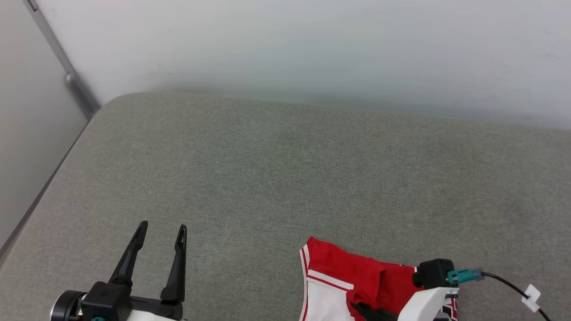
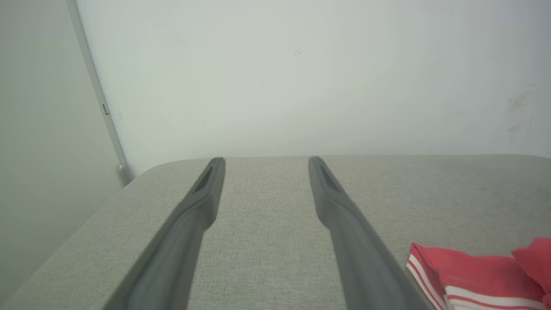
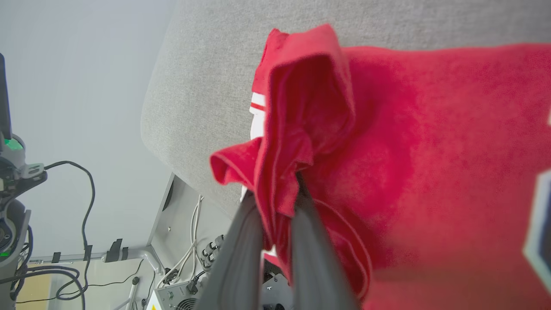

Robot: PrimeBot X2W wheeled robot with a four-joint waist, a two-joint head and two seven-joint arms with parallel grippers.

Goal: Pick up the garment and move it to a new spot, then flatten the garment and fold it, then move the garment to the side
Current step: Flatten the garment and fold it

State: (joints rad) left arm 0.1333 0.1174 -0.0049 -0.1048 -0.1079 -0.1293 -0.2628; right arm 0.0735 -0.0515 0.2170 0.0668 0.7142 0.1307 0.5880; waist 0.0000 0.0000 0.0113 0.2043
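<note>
Right gripper point(image 3: 282, 206) pinches a bunched fold of red-and-white soft jersey T-shirt point(image 3: 409, 150), apparently about to let go; left gripper point(image 1: 162, 228) hovers, spread wide.

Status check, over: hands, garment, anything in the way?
Left hand open, empty, over grey pad. Right hand shut on a fold of the garment. Garment bunched at pad's near edge. No obstruction seen.

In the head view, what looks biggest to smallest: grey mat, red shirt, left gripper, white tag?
1. grey mat
2. red shirt, cut off
3. left gripper, cut off
4. white tag
</note>
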